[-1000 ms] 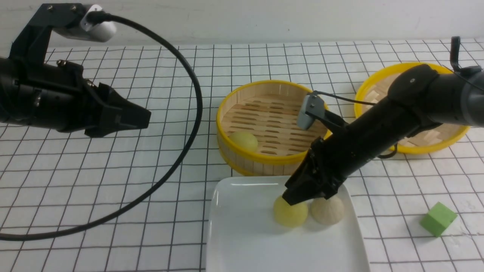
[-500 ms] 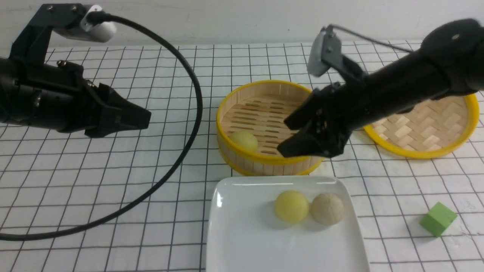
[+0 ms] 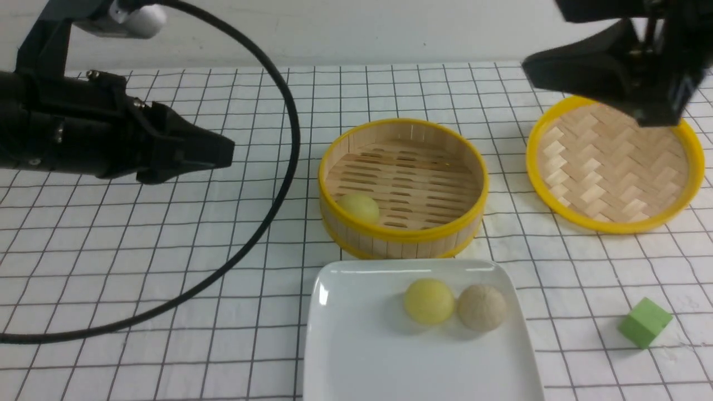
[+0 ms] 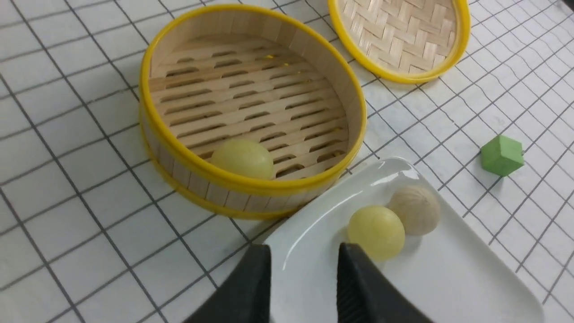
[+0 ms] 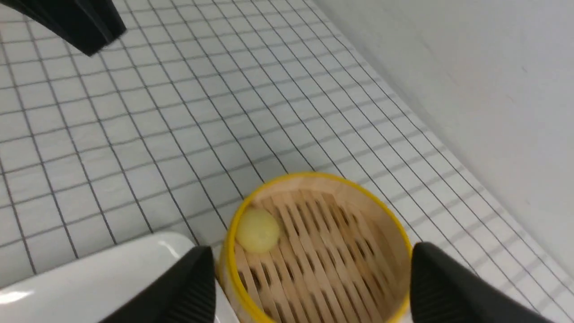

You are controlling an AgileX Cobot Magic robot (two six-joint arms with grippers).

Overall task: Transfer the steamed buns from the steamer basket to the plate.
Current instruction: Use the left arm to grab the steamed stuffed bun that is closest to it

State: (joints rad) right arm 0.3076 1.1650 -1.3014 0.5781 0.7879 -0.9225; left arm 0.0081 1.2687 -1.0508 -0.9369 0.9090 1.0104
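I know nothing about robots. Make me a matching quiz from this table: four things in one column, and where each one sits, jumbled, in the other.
1. pleated beige bun
2. green cube
3. steamer basket
4. woven lid

a. level with the plate, to its right
b. holds a lone yellow bun
c. lying flat, level with the basket, to its right
d. on the plate, beside the second yellow bun

Pairs: 1-d, 2-a, 3-b, 4-c.

Front overview; wrist views over basket [image 3: 390,243]
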